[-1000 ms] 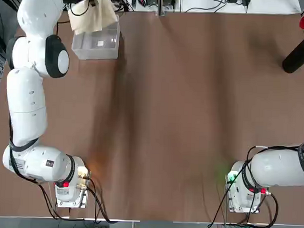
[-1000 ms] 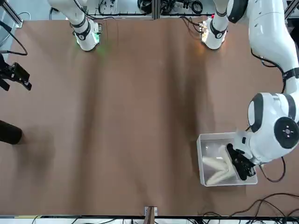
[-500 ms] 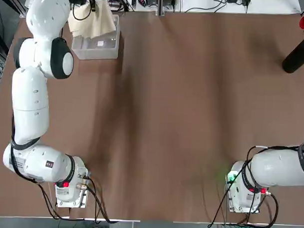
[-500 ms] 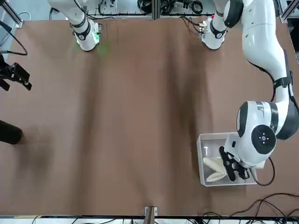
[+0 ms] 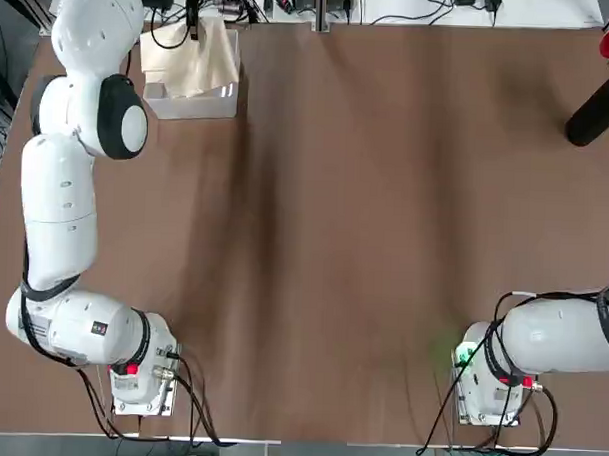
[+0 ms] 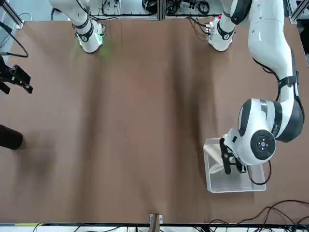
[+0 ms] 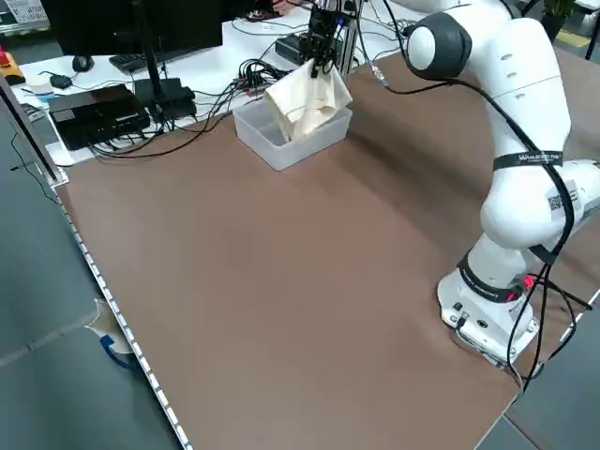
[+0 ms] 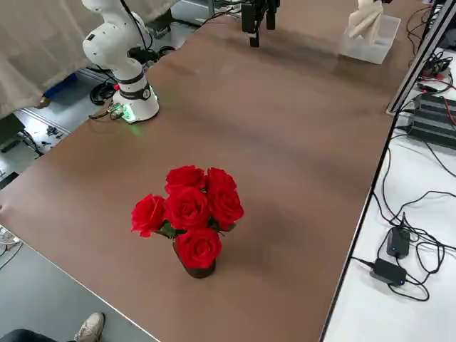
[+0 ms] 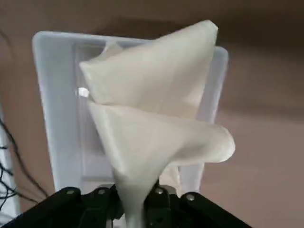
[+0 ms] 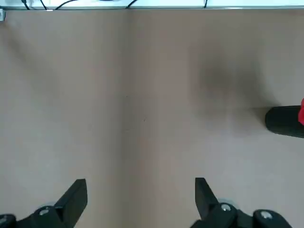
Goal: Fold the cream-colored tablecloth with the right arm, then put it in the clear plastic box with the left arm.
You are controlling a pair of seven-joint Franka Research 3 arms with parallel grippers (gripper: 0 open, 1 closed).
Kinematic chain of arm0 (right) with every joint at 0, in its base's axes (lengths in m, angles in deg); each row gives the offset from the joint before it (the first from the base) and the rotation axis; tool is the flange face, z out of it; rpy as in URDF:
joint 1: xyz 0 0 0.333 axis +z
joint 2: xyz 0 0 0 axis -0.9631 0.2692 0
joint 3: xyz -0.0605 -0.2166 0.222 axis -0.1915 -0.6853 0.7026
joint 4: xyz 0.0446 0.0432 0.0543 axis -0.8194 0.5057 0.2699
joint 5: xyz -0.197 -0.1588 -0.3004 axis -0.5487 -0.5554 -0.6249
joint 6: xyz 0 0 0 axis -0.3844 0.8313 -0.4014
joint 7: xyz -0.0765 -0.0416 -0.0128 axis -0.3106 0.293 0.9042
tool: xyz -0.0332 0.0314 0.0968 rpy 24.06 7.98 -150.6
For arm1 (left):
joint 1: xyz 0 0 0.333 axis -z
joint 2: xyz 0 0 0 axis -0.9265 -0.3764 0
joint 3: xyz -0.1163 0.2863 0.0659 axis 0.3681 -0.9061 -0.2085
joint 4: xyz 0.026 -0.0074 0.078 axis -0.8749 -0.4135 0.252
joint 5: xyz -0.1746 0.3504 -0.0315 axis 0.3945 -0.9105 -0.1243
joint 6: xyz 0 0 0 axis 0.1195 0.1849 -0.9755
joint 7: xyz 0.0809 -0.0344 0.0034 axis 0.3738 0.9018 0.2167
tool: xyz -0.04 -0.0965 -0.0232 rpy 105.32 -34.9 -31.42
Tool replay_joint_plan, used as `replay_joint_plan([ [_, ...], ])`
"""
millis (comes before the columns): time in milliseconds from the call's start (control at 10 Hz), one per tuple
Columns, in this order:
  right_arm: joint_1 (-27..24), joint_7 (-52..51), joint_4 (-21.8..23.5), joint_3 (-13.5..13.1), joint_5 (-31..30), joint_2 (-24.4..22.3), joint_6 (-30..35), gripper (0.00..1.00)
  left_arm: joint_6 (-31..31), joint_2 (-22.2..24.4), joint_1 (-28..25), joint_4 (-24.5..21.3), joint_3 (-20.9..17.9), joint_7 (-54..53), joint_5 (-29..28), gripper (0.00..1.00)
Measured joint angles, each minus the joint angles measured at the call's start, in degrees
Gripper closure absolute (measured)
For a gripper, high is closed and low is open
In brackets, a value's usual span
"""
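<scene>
At the table's far left corner stands the clear plastic box (image 5: pixel 195 106) (image 7: pixel 277 148) (image 9: pixel 47 95) (image 6: pixel 231 184). My left gripper (image 5: pixel 192 12) (image 7: pixel 322 54) (image 9: pixel 137 202) hangs over it, shut on the cream-colored tablecloth (image 5: pixel 190 59) (image 7: pixel 305 94) (image 9: pixel 152 109) (image 6: pixel 215 157). The cloth dangles from the fingers in bunched folds, its lower part reaching down into the box. My right gripper (image 6: pixel 14 77) (image 10: pixel 140 194) (image 8: pixel 256 18) hovers open over bare table on the right side, holding nothing.
A black vase of red roses (image 8: pixel 189 221) (image 5: pixel 594 113) stands at the far right corner. Cables and electronics (image 7: pixel 112 103) lie on the white bench beyond the table's far edge. Both arm bases (image 5: pixel 139 377) sit at the near edge.
The left wrist has swung across the box, carrying the cloth with it, and the cloth now covers more of the box from above. The right arm has not moved.
</scene>
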Motion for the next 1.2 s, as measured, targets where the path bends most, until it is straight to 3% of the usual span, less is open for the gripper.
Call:
replay_joint_plan([
  [500,0.0,0.1,0.0,0.0,0.0,0.0,0.0,0.0,0.1,-0.5,-2.4,-0.2,-1.0,-9.2,-2.8,0.84],
  [1200,0.0,0.1,0.0,0.0,0.0,0.0,0.0,0.0,0.3,-1.5,-1.2,-2.3,-0.9,-9.4,-4.3,0.84],
])
